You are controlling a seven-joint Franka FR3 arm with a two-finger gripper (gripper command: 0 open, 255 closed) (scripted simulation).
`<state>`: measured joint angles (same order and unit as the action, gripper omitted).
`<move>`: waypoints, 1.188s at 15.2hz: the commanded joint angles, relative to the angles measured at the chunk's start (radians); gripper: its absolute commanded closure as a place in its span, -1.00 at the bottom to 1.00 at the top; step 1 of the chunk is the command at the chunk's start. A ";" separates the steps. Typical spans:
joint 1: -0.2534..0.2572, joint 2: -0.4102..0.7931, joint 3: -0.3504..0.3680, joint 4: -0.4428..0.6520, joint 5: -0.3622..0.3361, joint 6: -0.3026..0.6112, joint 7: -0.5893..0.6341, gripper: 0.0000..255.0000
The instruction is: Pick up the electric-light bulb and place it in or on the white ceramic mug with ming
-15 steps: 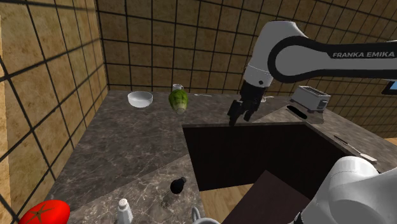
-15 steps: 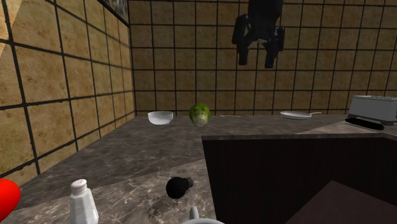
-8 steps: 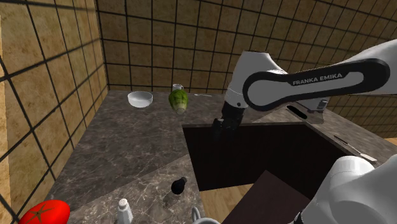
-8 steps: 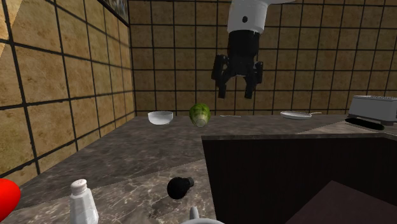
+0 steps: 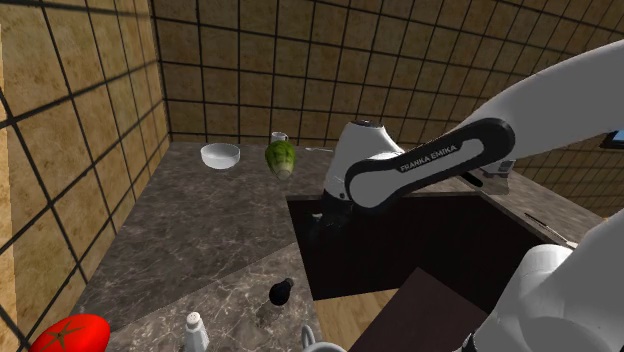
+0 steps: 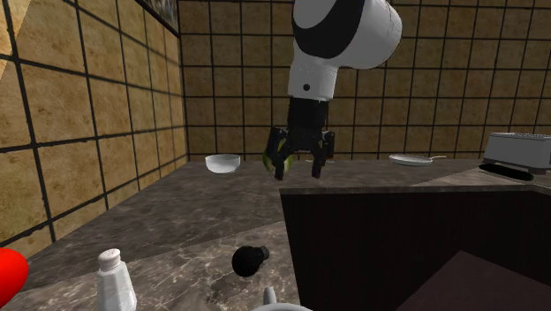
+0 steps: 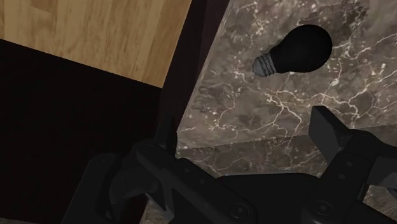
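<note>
Approaching the bulb (image 6: 250, 260) is judged to be the current step; nothing is grasped yet. The readings below run from the second exterior view's left to its right.

1. Tomato (image 6: 7, 272) and salt shaker (image 6: 115, 281): both sit at about 9 o'clock from the bulb, well apart from it, the shaker on the counter (image 6: 159, 221). Neither should obstruct a descent from above.

2. Bulb: drawn black with a grey screw base, it lies on its side on the marbled counter, near the edge that drops to the dark cabinet front (image 6: 397, 238). Expect the round globe to roll. Close on its widest part, not on the base.

3. Mug (image 6: 275, 302): a white rim at the picture's lower edge, at about 5 o'clock from the bulb and near it, is taken to be the mug.

4. Hand (image 6: 298, 170): it hangs in the air with its fingers pointing down and spread wide, holding nothing. The bulb lies at about 7 o'clock from it, well below.

Procedure: in the wrist view the bulb (image 7: 298, 49) lies beyond the fingers (image 7: 326, 127), off the line midway between them. Centre the hand over the globe first. Turn the wrist so the fingers straddle the globe across its long axis. Lower until the pads flank it just above the counter, then close gently.
</note>
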<state>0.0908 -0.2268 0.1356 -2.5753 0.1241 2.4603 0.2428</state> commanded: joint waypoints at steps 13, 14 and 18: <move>0.028 0.404 0.027 0.104 -0.043 0.326 0.073 -1.00; 0.029 0.419 0.025 0.106 -0.046 0.338 0.075 -1.00; 0.030 0.428 0.024 0.108 -0.048 0.345 0.077 -1.00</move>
<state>0.1210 0.2003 0.1601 -2.4675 0.0759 2.8045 0.3192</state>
